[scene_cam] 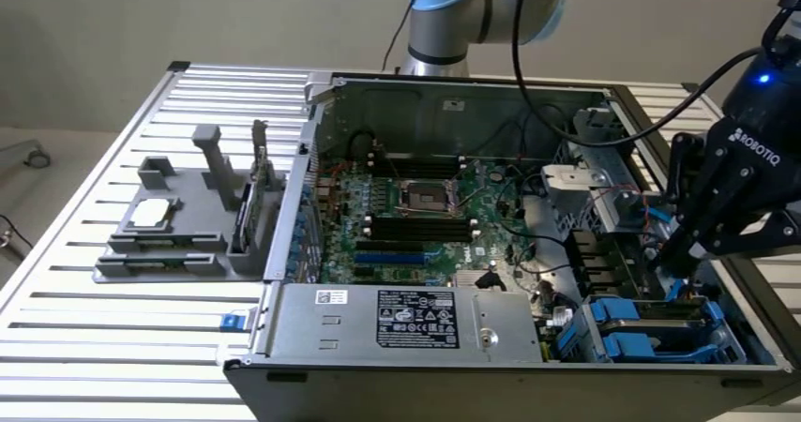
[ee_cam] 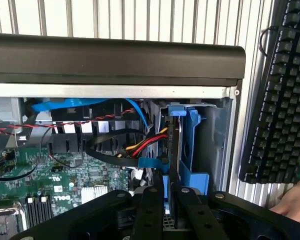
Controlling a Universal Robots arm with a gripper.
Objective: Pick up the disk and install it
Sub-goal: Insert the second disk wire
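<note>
Gripper [ee_cam: 169,210] hides most of the disk [ee_cam: 174,150].

One open computer case [scene_cam: 501,206] lies on one slatted metal table [scene_cam: 113,338]. Inside it sits one green motherboard [scene_cam: 414,225] and one silver power supply box [scene_cam: 400,324] (its label faces up). One grey holder stand [scene_cam: 188,225] stands on the table beside the case, carrying one small square silver chip [scene_cam: 153,213]. One robot arm [scene_cam: 482,9] reaches over, ending in one black gripper [scene_cam: 682,253]. Blue drive carriers [scene_cam: 663,333] number at least two in the case's corner. One black keyboard [ee_cam: 282,95] lies outside the case, and one hand [ee_cam: 297,207] of a person shows near it.
</note>
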